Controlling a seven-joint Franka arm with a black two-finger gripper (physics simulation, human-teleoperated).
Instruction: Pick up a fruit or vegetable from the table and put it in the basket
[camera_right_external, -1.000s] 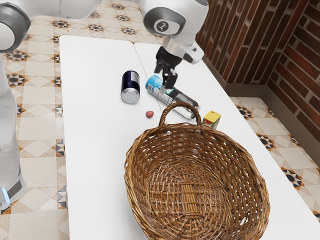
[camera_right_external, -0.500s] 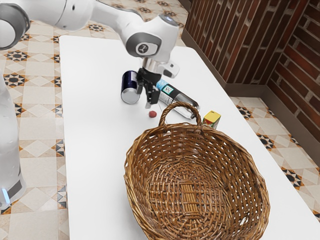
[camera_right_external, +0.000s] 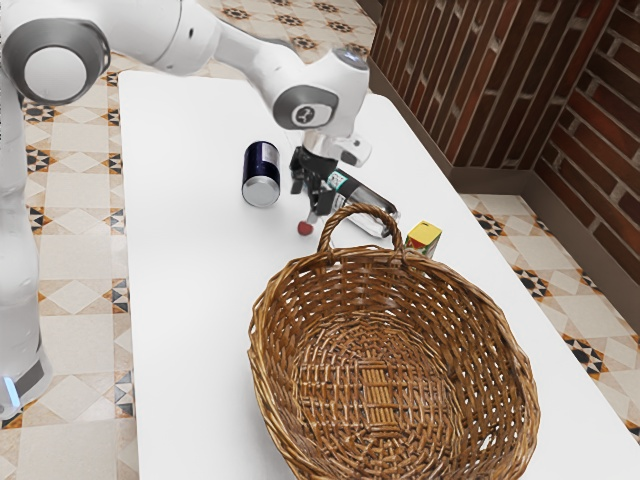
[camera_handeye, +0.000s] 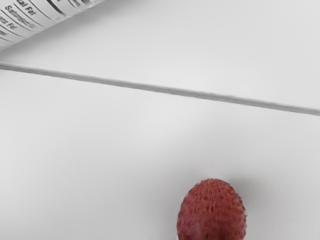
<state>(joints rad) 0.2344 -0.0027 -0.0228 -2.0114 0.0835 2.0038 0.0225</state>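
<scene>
In the exterior view, the white arm (camera_right_external: 232, 52) comes in from the upper left of the frame and reaches down to the upper centre, where the black gripper (camera_right_external: 308, 207) points toward the surface (camera_right_external: 190, 300). Its two fingers stand apart, with nothing clamped between them; exactly how wide they are spread is hard to tell. The small red fruit (camera_right_external: 305, 228) lies on the white surface, just above the middle of the frame, close by the fingertips and outside the basket. In the wrist view it appears round and rough-skinned, and a thin dark seam (camera_handeye: 160, 90) runs between it and a printed, rounded thing (camera_handeye: 30, 20).

The brown wicker basket (camera_right_external: 262, 375) takes up the lower centre and lower right of the frame, its woven handle (camera_right_external: 365, 208) rising near the fruit. A dark blue can (camera_right_external: 261, 165) with a silver end is left of the gripper. On its other side a bottle (camera_right_external: 368, 203) lies slantwise, partly hidden by the gripper. A small yellow-topped box (camera_right_external: 424, 235) shows behind the basket's rim. A red brick wall (camera_right_external: 480, 90) fills the upper right.
</scene>
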